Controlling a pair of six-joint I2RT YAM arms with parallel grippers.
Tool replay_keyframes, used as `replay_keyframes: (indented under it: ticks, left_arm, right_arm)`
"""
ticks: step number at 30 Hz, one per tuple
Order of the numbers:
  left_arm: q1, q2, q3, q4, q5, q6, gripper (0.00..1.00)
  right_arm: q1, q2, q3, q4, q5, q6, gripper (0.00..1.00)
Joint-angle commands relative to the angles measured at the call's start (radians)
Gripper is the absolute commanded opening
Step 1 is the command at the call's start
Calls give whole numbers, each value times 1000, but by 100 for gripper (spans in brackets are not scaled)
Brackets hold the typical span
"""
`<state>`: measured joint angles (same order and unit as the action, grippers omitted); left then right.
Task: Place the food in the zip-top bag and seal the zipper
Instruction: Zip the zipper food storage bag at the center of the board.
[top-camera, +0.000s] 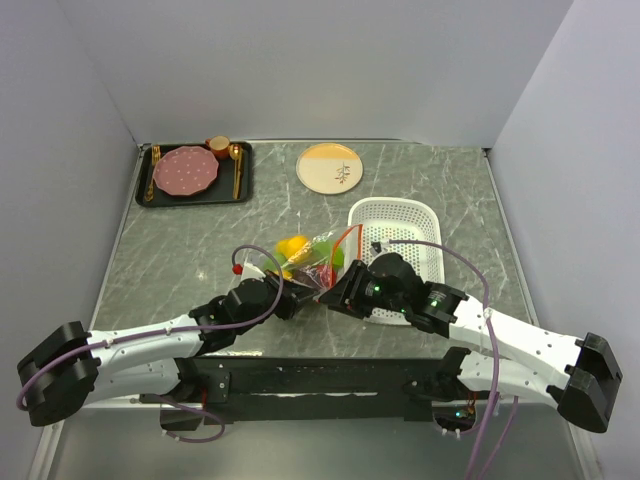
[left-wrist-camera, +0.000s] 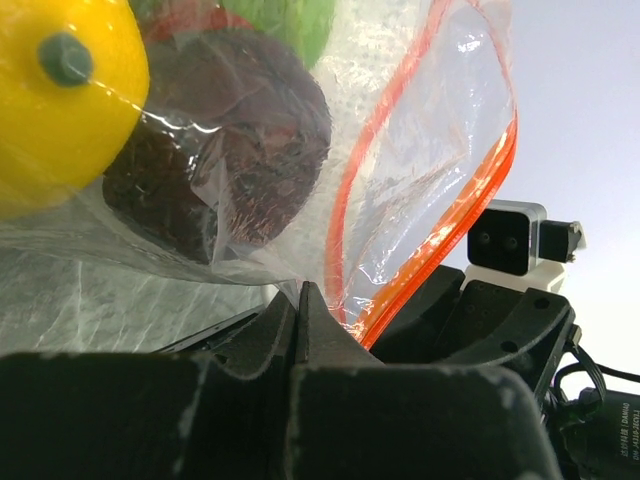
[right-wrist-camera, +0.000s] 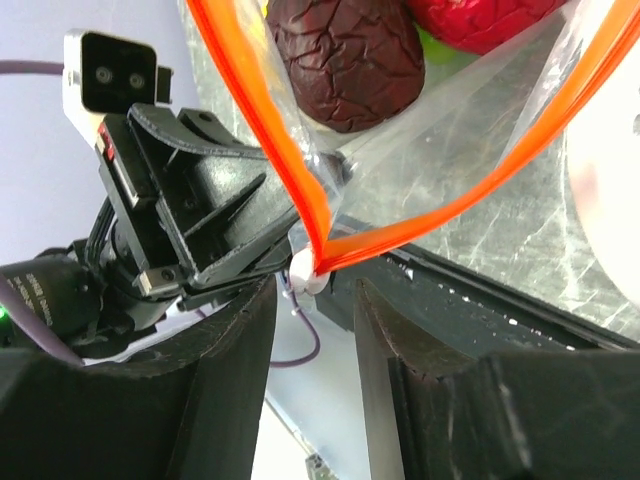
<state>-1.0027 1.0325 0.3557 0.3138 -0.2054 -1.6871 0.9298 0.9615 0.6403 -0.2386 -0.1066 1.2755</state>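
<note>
The zip-top bag (top-camera: 322, 252) lies at the table's middle with the food inside: a yellow piece (left-wrist-camera: 60, 90), a dark maroon ball (left-wrist-camera: 235, 150), a green piece (left-wrist-camera: 290, 20) and a red ball (right-wrist-camera: 480, 20). My left gripper (left-wrist-camera: 298, 292) is shut on the clear plastic at the bag's near corner; it also shows from above (top-camera: 295, 298). My right gripper (right-wrist-camera: 313, 285) is open, its jaws on either side of the whitish slider (right-wrist-camera: 308, 272) at the end of the orange-red zipper (right-wrist-camera: 265, 130). The zipper's two strips stand apart, so the mouth is open.
A white perforated basket (top-camera: 420, 215) stands just behind the right arm. A black tray (top-camera: 148, 195) with a pink scalloped plate (top-camera: 185, 172) is at the back left. A round cream plate (top-camera: 330, 167) is at the back middle.
</note>
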Motion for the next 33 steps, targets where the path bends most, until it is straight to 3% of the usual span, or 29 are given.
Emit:
replay_keyframes:
  ticks: [1, 25, 28, 33]
  left_arm:
    - [3, 9, 31, 74, 26, 12, 3]
    - [4, 17, 20, 93, 50, 7, 4]
    - [6, 18, 23, 93, 60, 10, 8]
    - [6, 21, 19, 110, 89, 3, 30]
  right_arm:
    - [-5, 6, 29, 38, 47, 5, 43]
    - [-45, -17, -5, 44, 54, -10, 17]
    - [-48, -17, -10, 55, 51, -15, 11]
    - [-49, -17, -14, 71, 56, -13, 10]
